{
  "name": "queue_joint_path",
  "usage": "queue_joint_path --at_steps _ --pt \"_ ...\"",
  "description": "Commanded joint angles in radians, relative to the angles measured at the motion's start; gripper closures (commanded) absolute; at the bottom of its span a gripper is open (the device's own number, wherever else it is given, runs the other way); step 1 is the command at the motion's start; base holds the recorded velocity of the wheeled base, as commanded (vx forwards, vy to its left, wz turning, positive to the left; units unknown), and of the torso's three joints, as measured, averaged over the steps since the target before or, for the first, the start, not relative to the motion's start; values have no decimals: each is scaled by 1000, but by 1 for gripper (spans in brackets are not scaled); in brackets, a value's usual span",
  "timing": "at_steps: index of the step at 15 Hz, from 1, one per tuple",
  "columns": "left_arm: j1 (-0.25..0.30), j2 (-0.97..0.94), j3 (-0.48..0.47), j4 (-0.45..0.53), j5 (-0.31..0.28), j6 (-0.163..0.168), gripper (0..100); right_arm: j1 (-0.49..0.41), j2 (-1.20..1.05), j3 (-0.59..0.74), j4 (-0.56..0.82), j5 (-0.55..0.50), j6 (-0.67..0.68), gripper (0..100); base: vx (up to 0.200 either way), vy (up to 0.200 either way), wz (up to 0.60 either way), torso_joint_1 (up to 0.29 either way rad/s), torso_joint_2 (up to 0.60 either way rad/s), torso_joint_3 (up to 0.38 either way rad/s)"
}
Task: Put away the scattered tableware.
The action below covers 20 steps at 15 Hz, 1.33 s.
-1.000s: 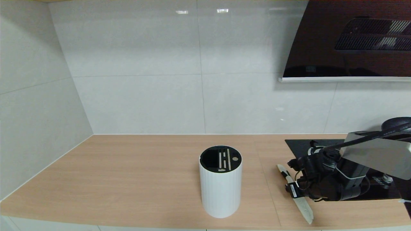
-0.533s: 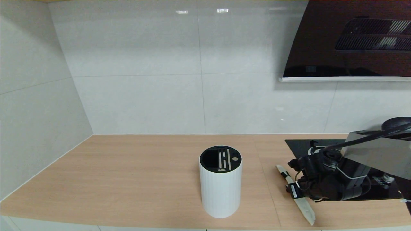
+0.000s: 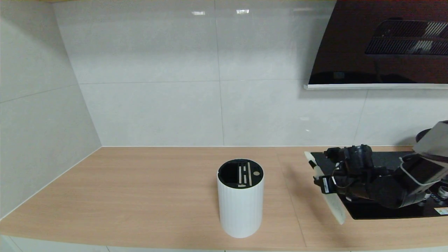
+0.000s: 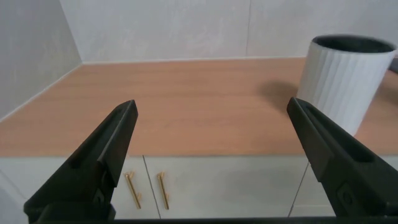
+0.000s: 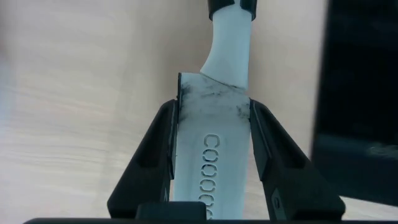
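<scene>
right pincer (image 3: 325, 184) clamps knife (image 3: 335, 207) mid-length, long axis front-to-back | holder (image 3: 240, 206) lies to its left, counter (image 3: 157, 182) front edge | left pincer (image 4: 211, 130) wide

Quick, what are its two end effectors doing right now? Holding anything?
Left end effector: open, holding nothing.
Right end effector: closed on the white knife.

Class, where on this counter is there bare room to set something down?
The wooden counter lies bare from the left wall to the white holder, and behind the holder too. The right is crowded: the right claw holds a knife at the cooktop's edge.
</scene>
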Motion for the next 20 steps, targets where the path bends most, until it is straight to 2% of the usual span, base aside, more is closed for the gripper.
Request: queue_joint_path --at_steps 1,2,3,4,5,6,7,8,9,11,12,13,15,18,20 --pt "-3 149 -202 111 -60 -2 0 58 -242 -30 45 -1 18 100 0 0 0 0 0 0" --pt "-3 313 -308 174 -103 30 0 108 -313 -108 120 -8 18 100 0 0 0 0 0 0" --pt "-3 420 -345 174 -113 67 0 144 -351 -155 172 -8 18 100 0 0 0 0 0 0" --pt "-3 496 -372 169 -120 85 0 176 -371 -178 201 -8 18 100 0 0 0 0 0 0" --pt "-12 595 -420 152 -138 88 0 219 -386 -195 212 -10 20 100 0 0 0 0 0 0" --pt "-56 756 -484 94 -216 59 0 273 -389 -201 212 -11 25 100 0 0 0 0 0 0" --pt "-63 779 -492 83 -225 50 0 282 -391 -201 212 -11 25 100 0 0 0 0 0 0" --pt "-110 904 -514 17 -267 -4 0 329 -394 -198 212 -11 34 100 0 0 0 0 0 0" --pt "-207 1048 -535 -113 -268 -96 0 392 -401 -184 210 -27 71 100 0 0 0 0 0 0" --pt "-342 1152 -535 -285 -268 -289 0 467 -409 -191 209 -102 117 100 0 0 0 0 0 0" --pt "-397 1192 -535 -357 -270 -395 0 503 -412 -191 209 -127 135 100 0 0 0 0 0 0" --pt "-477 1230 -523 -437 -268 -513 0 558 -420 -186 210 -142 150 100 0 0 0 0 0 0" --pt "-532 1289 -494 -575 -270 -685 0 633 -420 -181 212 -165 179 100 0 0 0 0 0 0" --pt "-537 1347 -463 -751 -271 -821 0 733 -414 -186 209 -222 239 100 0 0 0 0 0 0" --pt "-563 1387 -442 -799 -270 -821 0 771 -412 -188 207 -232 245 100 0 0 0 0 0 0"
